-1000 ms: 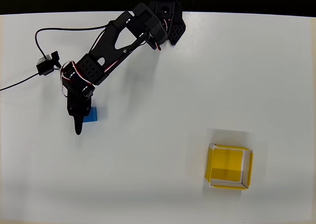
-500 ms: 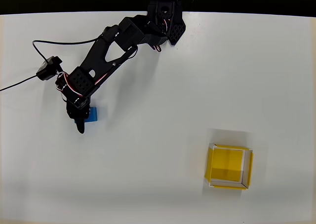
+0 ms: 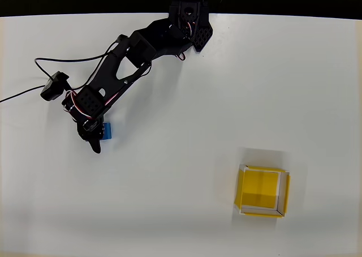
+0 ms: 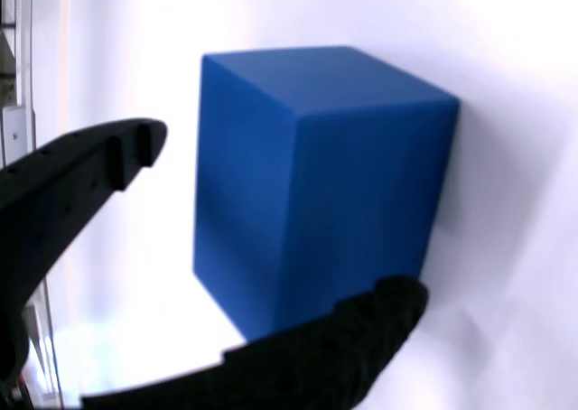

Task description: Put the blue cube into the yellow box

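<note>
White bench [image 3: 186, 132] carrying everything | blue cube [image 4: 316, 184] sitting between the parted jaws, not yet gripped | gripper [image 3: 97, 135] hovering at far left | yellow box [image 3: 262, 191] lying well apart, lower right

Matte, smooth blue cube [image 4: 316, 184], probably plastic, black matte end effector [image 4: 271, 238], smooth white table [image 3: 226, 98]
</note>
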